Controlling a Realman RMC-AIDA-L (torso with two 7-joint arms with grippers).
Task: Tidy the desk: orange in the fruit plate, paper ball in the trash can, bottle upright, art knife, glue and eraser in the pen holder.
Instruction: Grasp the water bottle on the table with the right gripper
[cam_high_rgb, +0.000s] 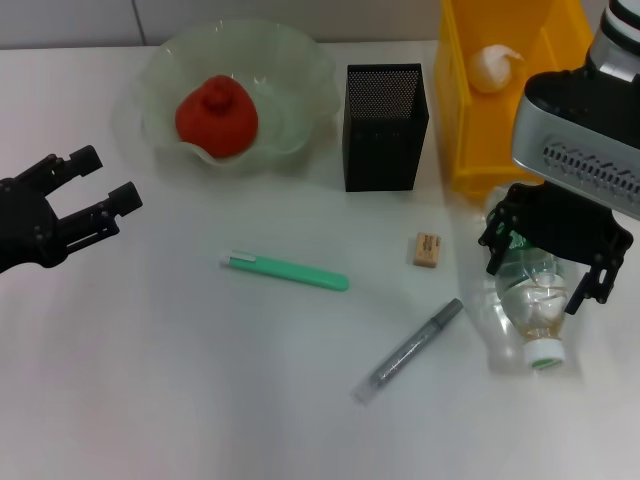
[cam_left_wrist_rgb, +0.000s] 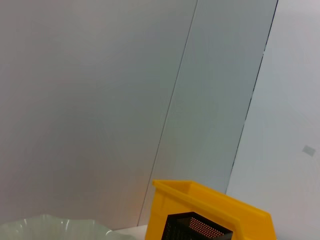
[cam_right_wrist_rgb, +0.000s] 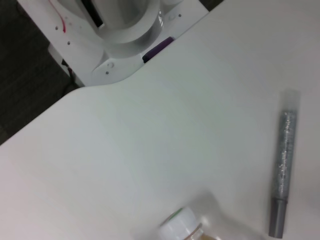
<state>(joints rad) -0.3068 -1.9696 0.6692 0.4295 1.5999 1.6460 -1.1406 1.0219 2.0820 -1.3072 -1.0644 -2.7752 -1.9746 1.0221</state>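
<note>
White desk (cam_high_rgb: 200, 400), grey panelled wall (cam_left_wrist_rgb: 100, 100)

Both arms end in black skeletal grippers, the left gripper (cam_high_rgb: 100, 188) with blocky-tipped fingers, the right gripper (cam_high_rgb: 545, 268) under a silver-grey slotted wrist housing.

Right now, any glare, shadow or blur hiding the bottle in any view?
Head view: the bottle is clear and low-contrast on the white table, partly covered by the right gripper. Right wrist view: only its cap shows, soft-edged. Left wrist view: bottle not visible.
</note>
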